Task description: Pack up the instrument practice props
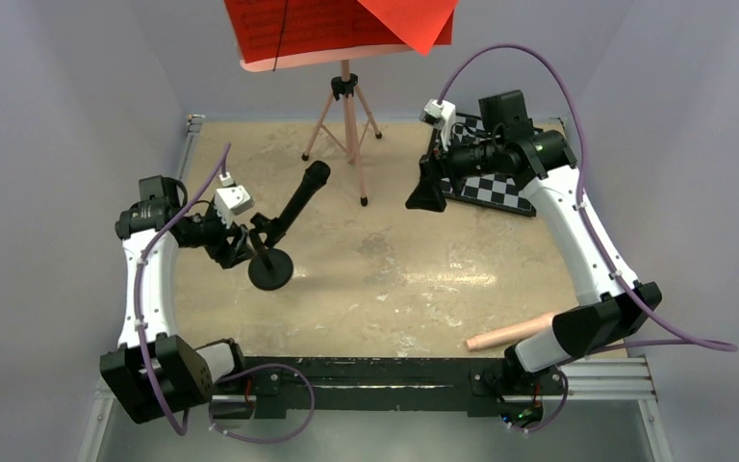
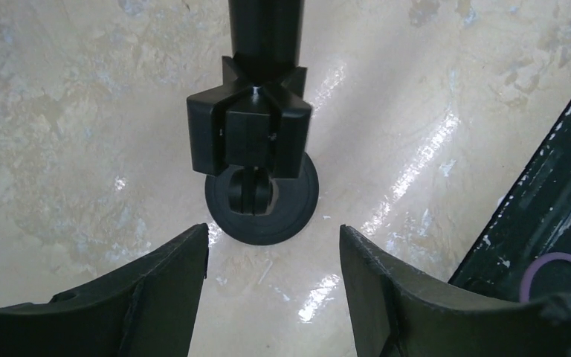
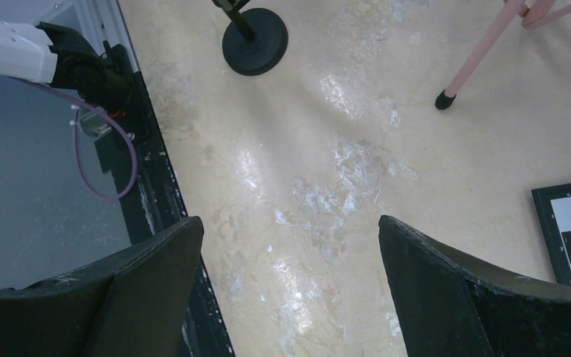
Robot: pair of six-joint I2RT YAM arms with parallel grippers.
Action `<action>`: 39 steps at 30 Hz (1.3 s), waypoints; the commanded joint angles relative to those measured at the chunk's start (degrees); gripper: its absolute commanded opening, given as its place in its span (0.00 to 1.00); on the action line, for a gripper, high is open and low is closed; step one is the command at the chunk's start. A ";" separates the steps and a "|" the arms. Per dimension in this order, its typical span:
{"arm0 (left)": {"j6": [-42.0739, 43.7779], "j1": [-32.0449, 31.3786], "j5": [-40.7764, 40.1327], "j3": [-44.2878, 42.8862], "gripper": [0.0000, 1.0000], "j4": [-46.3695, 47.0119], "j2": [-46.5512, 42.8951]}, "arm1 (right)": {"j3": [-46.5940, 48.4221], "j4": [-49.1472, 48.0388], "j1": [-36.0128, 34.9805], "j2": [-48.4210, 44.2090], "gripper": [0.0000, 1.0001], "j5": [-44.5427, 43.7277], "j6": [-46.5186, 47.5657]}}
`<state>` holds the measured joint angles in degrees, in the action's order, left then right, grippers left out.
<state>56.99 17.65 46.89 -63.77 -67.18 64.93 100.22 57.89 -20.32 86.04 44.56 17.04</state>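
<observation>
**Mic still parked in its little stand, both jaws wide open**

Using the small mic stand (image 1: 270, 271) as the reference for everything here.

Closest to the arm bases, well off to the right of the mic stand, a peach-coloured rod (image 1: 510, 333) lies flat on the bench (image 1: 404, 279), right by the right arm's base.

The mic stand itself is on the left half of the bench. It has a black round disc base, a short stem and a chunky black clip (image 2: 249, 134) on top. The black microphone (image 1: 303, 197) sits in that clip and leans up and away, with its head pointing toward the far side.

The left arm (image 1: 149, 260) has its jaws just to the left of the stand, spread wide with nothing between them. In the left wrist view the disc base (image 2: 297, 208) shows in the gap, a little past the fingertips.

Further back and to the right of the mic stand, the right arm (image 1: 568, 221) holds its jaws over bare bench. They're also fully open and holding nothing. Just past them, still further right, the black-and-white chessboard (image 1: 496, 183) lies flat.

Furthest out, beyond the mic stand and a bit right, is the pink music stand (image 1: 346, 115). It's upright on three thin splayed legs with black feet, and its front foot is the part closest to the mic. The tray is cut off by the top of the overhead view, so only a pale pink lower lip shows. Red sheet-music pages (image 1: 337, 24) rest on it, and the right-hand one sits crooked over the others.
</observation>
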 commanded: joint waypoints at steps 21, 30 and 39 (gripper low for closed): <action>4.97 -5.32 10.09 9.82 0.00 15.91 4.42 | -3.80 4.60 -0.23 -7.20 0.93 -6.04 4.59; -7.13 -16.58 15.37 14.27 0.00 28.04 -3.51 | -5.10 7.72 1.90 -9.31 0.95 -3.47 4.75; -26.27 -31.98 13.01 17.68 0.00 51.33 -2.42 | -6.64 10.38 5.57 -11.86 0.95 -1.83 3.62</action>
<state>40.88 -9.91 56.93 -47.33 -33.47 62.13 93.76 66.54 -16.38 75.79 40.32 21.12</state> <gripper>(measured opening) 0.313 0.952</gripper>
